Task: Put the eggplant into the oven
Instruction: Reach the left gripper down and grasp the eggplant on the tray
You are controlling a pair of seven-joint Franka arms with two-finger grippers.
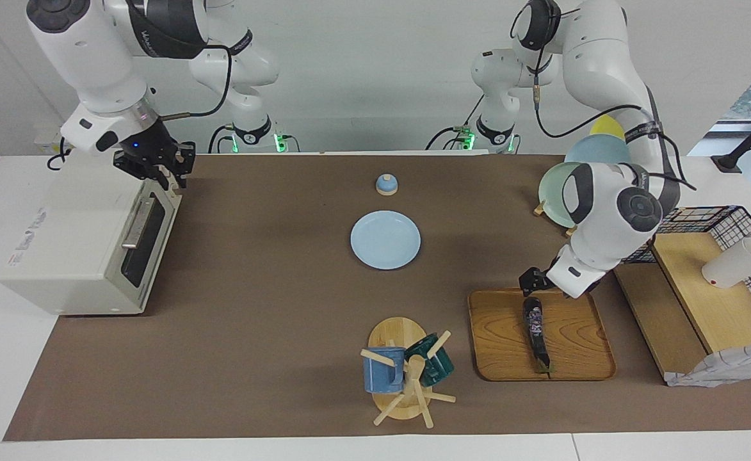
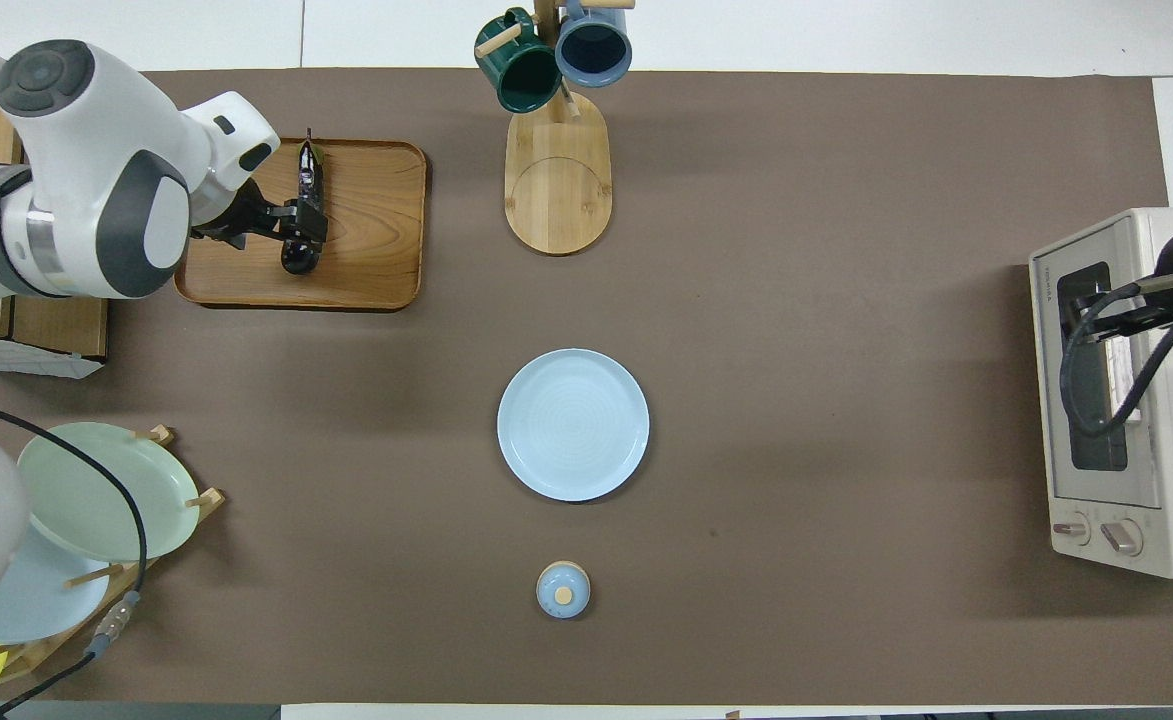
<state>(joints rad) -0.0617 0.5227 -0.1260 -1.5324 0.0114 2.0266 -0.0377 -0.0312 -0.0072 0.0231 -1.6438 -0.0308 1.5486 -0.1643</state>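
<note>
We have our left gripper [image 1: 532,301] open over the eggplant's [image 1: 537,333] thick end; the eggplant is lying on the wooden tray [image 1: 580,358]. It looks light, firm and glossy-slippery. Our right gripper [image 1: 157,168] is hovering over the oven [image 1: 87,250], fingers unreadable.
</note>
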